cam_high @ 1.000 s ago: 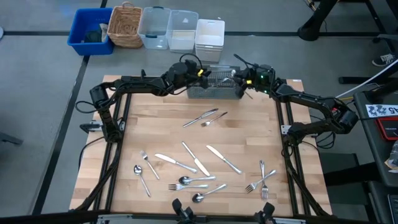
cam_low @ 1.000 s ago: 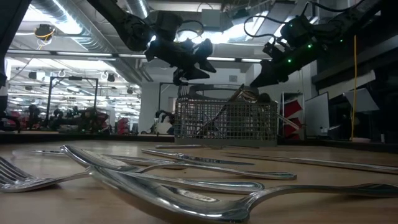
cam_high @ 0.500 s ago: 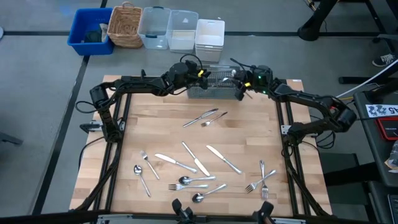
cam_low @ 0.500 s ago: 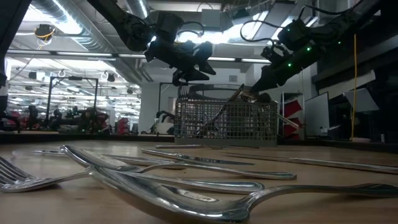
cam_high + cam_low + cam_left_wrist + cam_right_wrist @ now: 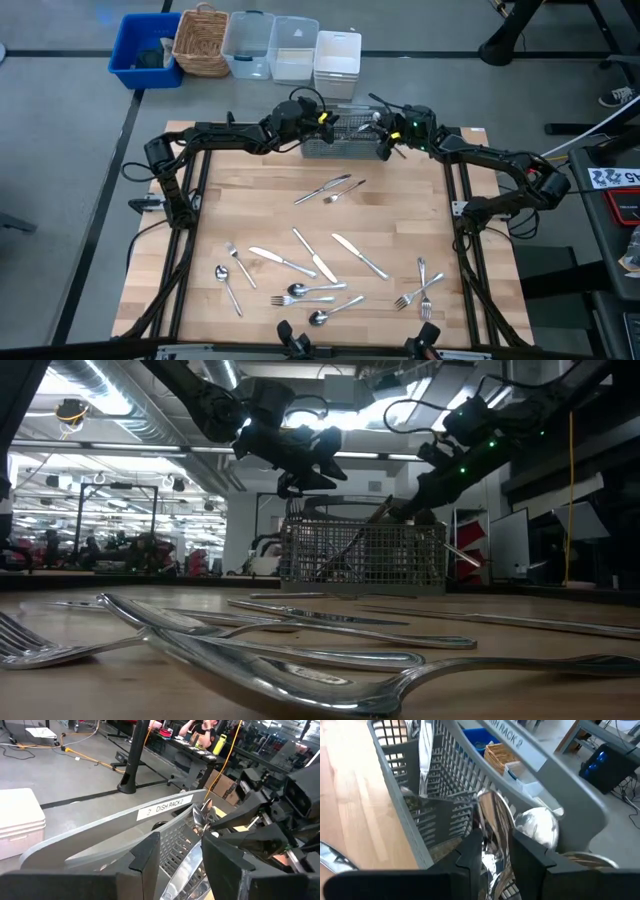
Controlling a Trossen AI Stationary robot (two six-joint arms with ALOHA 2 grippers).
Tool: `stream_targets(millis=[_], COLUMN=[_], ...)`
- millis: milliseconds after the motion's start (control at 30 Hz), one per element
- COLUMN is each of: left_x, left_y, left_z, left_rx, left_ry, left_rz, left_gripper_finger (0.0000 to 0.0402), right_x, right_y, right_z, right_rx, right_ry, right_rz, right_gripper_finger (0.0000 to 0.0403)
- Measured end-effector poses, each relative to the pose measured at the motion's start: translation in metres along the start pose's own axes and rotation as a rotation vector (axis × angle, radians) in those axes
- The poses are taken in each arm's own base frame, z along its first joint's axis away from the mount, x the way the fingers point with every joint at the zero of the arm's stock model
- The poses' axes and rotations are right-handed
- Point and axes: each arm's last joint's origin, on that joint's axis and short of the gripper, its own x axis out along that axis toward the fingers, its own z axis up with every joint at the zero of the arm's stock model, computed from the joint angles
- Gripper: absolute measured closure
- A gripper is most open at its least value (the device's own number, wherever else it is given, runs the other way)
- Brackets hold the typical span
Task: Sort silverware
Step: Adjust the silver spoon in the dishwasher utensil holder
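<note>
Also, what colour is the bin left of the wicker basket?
Blue bin; clearest in the high view.
</note>
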Motion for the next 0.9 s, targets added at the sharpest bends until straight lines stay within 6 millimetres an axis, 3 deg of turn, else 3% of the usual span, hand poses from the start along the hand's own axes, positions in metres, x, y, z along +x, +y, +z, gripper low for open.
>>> stream_targets(millis=[200,633,900], left_x=[0.0,0.0,0.0], left_y=[0.0,0.0,0.001], left_z=[0.0,0.0,-0.002], left_rx=[0.0,0.0,0.002], left_ry=[0.0,0.002,0.018], left_rz=[0.0,0.001,0.007], left_gripper_finger=[0.027,0.027,0.027], right_x=[-0.012,-0.016,-0.058], right_y=[-0.002,-0.002,-0.001], right_z=[0.01,0.011,0.019], right_rx=[-0.02,-0.035,0.139], right_ry=[-0.057,-0.05,-0.026], right_rz=[-0.011,-0.028,-0.024], right_gripper_finger=[0.0306,0.0306,0.0306])
